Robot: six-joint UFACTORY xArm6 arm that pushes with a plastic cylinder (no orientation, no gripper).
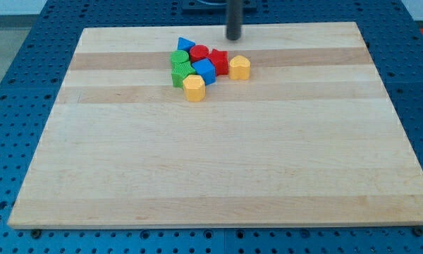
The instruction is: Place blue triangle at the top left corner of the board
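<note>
The blue triangle [185, 44] lies at the top left of a tight cluster of blocks near the top middle of the wooden board [218, 176]. My tip [234, 37] stands near the board's top edge, to the right of the blue triangle and just above the cluster, touching no block. In the cluster are a red round block [199, 52], a red block [219, 61], a blue cube [204, 70], two green blocks [180, 58] [181, 75] and two yellow blocks [194, 88] [240, 68].
The board lies on a blue perforated table [28, 63]. The board's top left corner [84, 32] is to the left of the cluster.
</note>
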